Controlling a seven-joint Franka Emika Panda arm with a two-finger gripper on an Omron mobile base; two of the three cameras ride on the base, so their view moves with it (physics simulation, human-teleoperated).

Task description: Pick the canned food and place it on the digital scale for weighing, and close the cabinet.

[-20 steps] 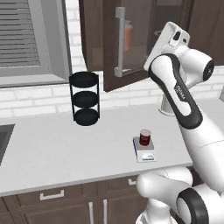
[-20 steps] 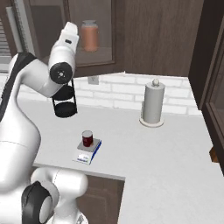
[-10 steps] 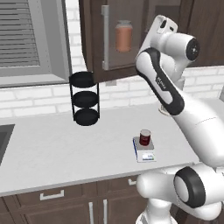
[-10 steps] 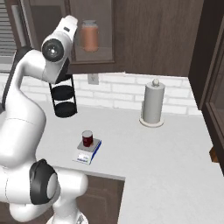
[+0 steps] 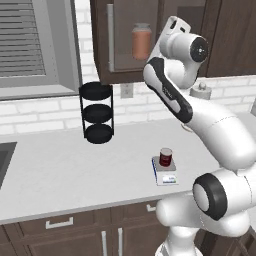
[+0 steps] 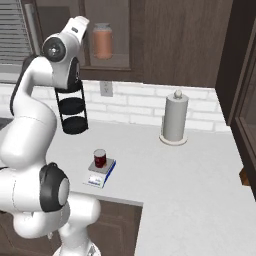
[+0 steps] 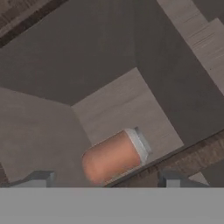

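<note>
The canned food (image 5: 166, 156), a short dark red can, stands upright on the digital scale (image 5: 167, 179) near the counter's front edge; the can (image 6: 100, 158) and scale (image 6: 97, 179) also show in the right base view. My arm is raised to the dark wall cabinet (image 5: 122, 55), with the hand (image 5: 171, 24) against the right side of its glass door. The door looks flush with the cabinet front, its long silver handle (image 5: 111, 37) at the left. In the hand view my gripper (image 7: 105, 180) is open, its tips wide apart with nothing between them, facing the glass.
An orange-brown jar (image 5: 141, 41) with a grey lid stands inside the cabinet behind the glass. A black three-tier rack (image 5: 97, 112) stands at the back of the counter. A paper towel roll (image 6: 175, 120) is at the back right. A sink edge (image 5: 4, 160) lies far left.
My arm has swung left along the cabinet front, and the glass door has turned from ajar to flush, its handle moving left. The can and scale have not moved.
</note>
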